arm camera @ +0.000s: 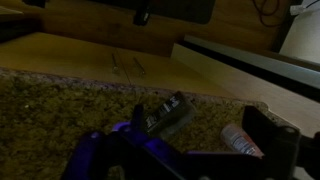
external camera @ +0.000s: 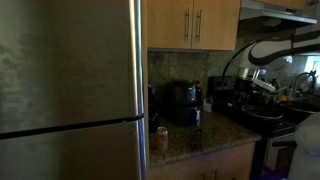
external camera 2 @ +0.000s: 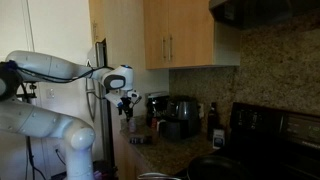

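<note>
Granite counter point(arm camera: 50, 110): speckled brown stone running under wooden cabinets point(external camera 2: 180, 35). Light is dim in all three views.
Tool point(external camera 2: 127, 101): hangs in the air above the near end of the counter in an exterior view, carried by the white arm point(external camera 2: 60, 66). It touches nothing.
Fingers point(arm camera: 272, 140): in the wrist view they enter from the bottom edge, one at each side, with a wide gap between them. The tool stands apart, with nothing clamped.
Dark block point(arm camera: 165, 118): the thing nearest the tool. It lies flat on the counter with its long axis on a diagonal. From the wrist view it sits in the gap between the fingers, below them and untouched. It is too dark to tell what kind of thing it is.
Can point(arm camera: 238, 142): reddish, near the dark block but apart from it, and close to one finger in the wrist view. In an exterior view point(external camera: 161, 138) it stands upright near the counter's front edge, just beside the fridge.
Fridge point(external camera: 70, 80): brushed steel, filling one side of an exterior view.
Air fryer point(external camera 2: 180, 126): black, against the back wall, well apart from the tool.
Stove point(external camera 2: 270, 125): dark, at the far end of the counter.
</note>
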`<action>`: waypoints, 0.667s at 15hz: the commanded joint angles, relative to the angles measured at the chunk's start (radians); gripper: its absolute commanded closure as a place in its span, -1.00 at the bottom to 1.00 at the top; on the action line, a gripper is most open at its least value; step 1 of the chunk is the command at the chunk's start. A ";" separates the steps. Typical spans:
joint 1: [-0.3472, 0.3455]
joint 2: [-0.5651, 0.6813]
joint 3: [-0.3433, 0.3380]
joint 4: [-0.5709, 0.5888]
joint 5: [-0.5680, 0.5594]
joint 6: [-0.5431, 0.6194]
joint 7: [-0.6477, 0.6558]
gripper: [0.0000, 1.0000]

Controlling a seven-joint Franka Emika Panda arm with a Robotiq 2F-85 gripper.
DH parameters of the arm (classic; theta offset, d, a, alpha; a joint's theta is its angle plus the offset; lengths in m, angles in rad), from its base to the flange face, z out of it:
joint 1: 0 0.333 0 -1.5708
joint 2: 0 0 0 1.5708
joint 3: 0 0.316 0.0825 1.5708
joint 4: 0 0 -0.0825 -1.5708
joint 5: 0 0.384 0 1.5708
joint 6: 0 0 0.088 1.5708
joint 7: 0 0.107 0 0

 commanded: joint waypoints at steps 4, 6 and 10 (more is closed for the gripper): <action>-0.017 0.002 0.013 0.003 0.011 -0.005 -0.011 -1.00; 0.003 0.037 0.035 0.003 -0.004 0.054 -0.043 -1.00; -0.007 0.069 0.066 0.002 -0.152 0.222 -0.137 -1.00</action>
